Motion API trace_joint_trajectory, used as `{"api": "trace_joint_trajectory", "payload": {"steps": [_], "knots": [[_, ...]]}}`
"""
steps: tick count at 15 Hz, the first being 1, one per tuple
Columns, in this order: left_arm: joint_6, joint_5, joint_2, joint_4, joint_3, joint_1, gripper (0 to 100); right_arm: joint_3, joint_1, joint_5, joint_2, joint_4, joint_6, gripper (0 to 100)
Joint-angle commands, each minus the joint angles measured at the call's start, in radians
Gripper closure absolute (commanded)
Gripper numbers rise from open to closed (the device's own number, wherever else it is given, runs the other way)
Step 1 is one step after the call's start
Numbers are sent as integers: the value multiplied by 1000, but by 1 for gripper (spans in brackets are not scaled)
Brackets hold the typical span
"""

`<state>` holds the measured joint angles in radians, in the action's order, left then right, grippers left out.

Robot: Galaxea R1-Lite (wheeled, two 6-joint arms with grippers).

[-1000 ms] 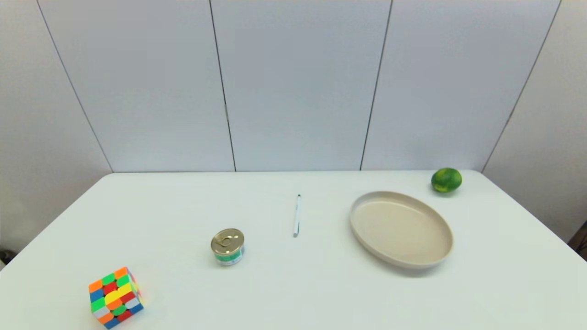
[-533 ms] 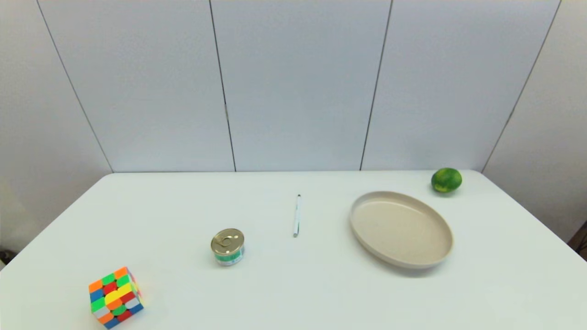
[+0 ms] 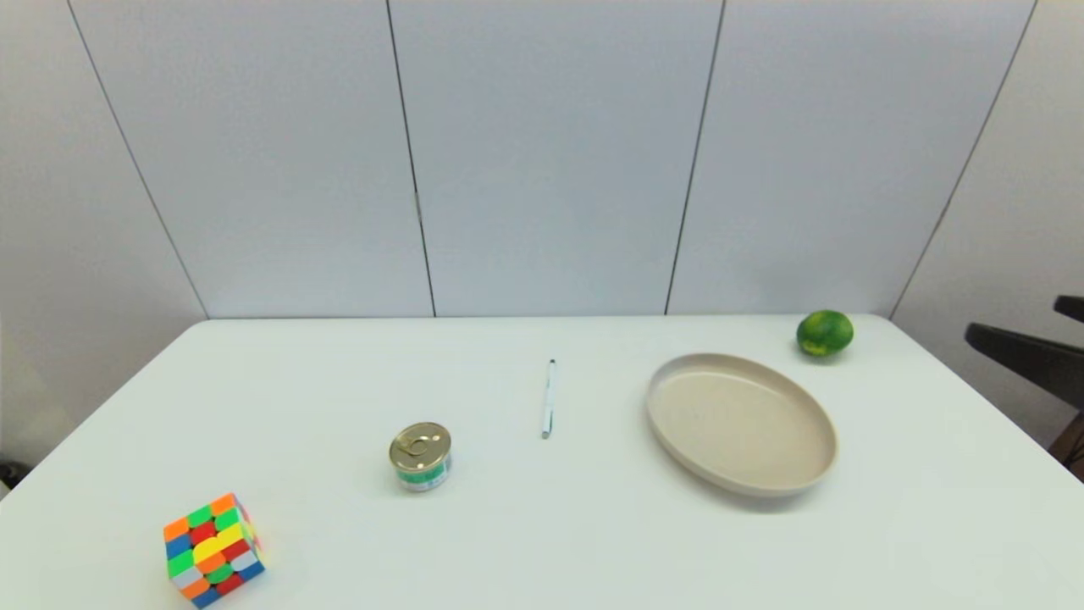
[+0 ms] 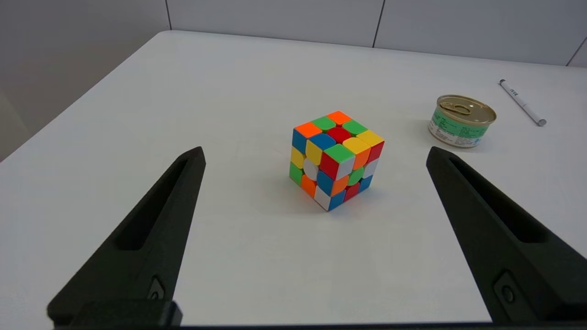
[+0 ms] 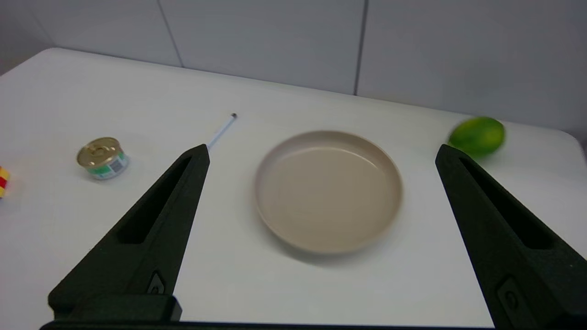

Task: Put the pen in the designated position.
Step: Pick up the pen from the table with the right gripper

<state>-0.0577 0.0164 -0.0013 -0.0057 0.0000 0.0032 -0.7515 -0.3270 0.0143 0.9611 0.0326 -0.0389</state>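
The pen (image 3: pixel 548 398) is thin and white with dark ends. It lies flat near the table's middle, between the can and the plate, and nothing touches it. From the left wrist the pen (image 4: pixel 523 101) appears past the can. My right gripper (image 3: pixel 1016 320) reaches in at the right edge, open and empty, beyond the table's right side. In its own view the right gripper (image 5: pixel 322 149) looks over the plate, and the pen (image 5: pixel 221 130) is partly hidden behind one finger. My left gripper (image 4: pixel 315 151) is open and empty, hovering short of the cube. No mark for the designated position shows.
A colourful cube (image 3: pixel 213 550) sits front left. A small gold-lidded can (image 3: pixel 420 457) stands left of the pen. A beige oval plate (image 3: pixel 677 440) lies to the pen's right, and a green lime (image 3: pixel 824 333) sits at the back right corner.
My right gripper's black fingers have come into the head view at the right edge. The pen and the other objects have not moved.
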Motion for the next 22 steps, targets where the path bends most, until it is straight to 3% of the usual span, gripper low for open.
{"api": "trace_joint_trajectory", "payload": {"steps": [1,6,9,12,16,17,20,22], "knots": [[-2,0,0,0,0,0,0,-253,-118,1,317,4,-15,0],[-1,0,0,0,0,0,0,-374,-303,47,473,-11,-21,0],[-1,0,0,0,0,1,0,-399,-400,52,562,3,-75,0],[-1,0,0,0,0,0,0,-479,-429,52,708,-13,-151,0],[-1,0,0,0,0,0,0,-526,-428,39,838,-26,-150,0],[-1,0,0,0,0,1,0,-540,-426,27,877,-28,-148,0],[-1,0,0,0,0,0,0,-618,-422,-106,1041,0,-154,0],[-1,0,0,0,0,0,0,-672,-405,-142,1104,-3,-154,0]]}}
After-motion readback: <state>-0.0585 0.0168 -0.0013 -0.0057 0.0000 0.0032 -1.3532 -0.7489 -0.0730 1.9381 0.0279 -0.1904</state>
